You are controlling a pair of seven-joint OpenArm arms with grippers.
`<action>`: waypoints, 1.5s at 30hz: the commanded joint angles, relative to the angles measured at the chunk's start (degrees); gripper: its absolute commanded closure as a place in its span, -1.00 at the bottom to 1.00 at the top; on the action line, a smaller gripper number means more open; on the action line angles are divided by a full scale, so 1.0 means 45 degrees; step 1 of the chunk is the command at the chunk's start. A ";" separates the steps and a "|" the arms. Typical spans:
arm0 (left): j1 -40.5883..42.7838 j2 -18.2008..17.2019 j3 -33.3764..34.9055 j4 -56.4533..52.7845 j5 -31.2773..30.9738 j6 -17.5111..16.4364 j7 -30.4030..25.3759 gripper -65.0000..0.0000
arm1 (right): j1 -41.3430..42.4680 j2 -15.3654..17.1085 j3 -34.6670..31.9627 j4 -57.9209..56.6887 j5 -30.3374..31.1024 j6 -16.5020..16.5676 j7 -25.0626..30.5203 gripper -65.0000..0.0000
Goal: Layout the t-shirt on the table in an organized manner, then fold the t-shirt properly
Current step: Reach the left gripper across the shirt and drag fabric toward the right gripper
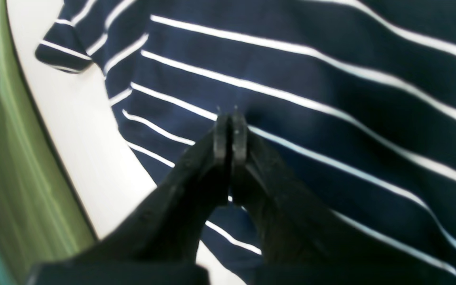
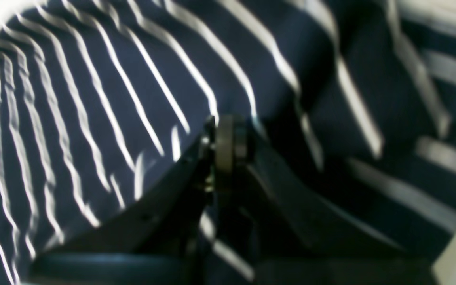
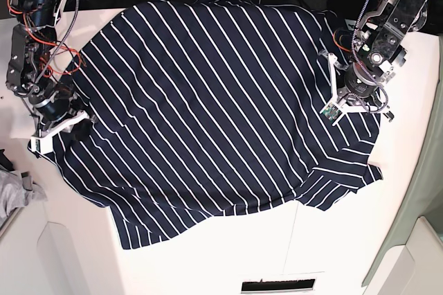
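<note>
The navy white-striped t-shirt (image 3: 208, 101) lies spread over most of the white table (image 3: 208, 260), with its lower right corner folded over. My left gripper (image 1: 230, 116) is shut, its tips above the flat cloth (image 1: 331, 99) near the shirt's right edge (image 3: 344, 104); no fold shows between the jaws. At the shirt's left edge my right gripper (image 3: 61, 127) is shut on the cloth. The blurred right wrist view shows its closed tips (image 2: 228, 132) with the stripes (image 2: 93, 99) bending toward them and a ridge of cloth rising on the right.
A plain grey cloth (image 3: 15, 194) hangs at the table's left edge. A dark slot (image 3: 277, 284) sits at the front edge, and a thin seam (image 3: 294, 239) runs across the bare tabletop. Green floor (image 3: 408, 239) lies past the right edge. Cables crowd the back.
</note>
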 commanded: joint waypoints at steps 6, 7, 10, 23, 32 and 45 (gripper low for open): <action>0.0899 0.0563 0.0083 0.0165 0.0214 -0.1239 -0.0743 1.00 | 0.0083 -0.0306 0.0019 -0.0117 -0.0622 -0.1462 0.0452 1.00; 0.0913 0.0869 0.0146 0.0165 0.0180 -0.1185 -0.0724 1.00 | 0.0272 -0.0335 -0.0005 -0.0340 -0.0622 -0.1481 0.0452 1.00; 0.0865 0.1851 0.0559 0.0160 0.0189 -0.1054 -0.0651 1.00 | 0.1146 -0.0427 -0.0243 -0.1277 -0.0797 -0.1447 0.0447 1.00; -0.0321 0.5639 0.3983 -0.1224 0.0384 -0.1044 -0.0563 1.00 | 0.4415 -0.2535 -0.3614 -0.4133 -0.2458 -0.1836 0.0831 1.00; -0.2147 0.6620 0.4007 -0.1229 0.0389 -0.0476 0.0544 1.00 | 0.5353 -0.3089 -0.4736 -0.3750 -0.2987 -0.1787 0.0631 1.00; -0.2589 0.5178 0.2429 0.0933 0.0408 -0.0743 -0.0466 1.00 | 0.0636 -0.1452 -0.4726 0.4177 -0.1991 -0.0957 -0.0155 1.00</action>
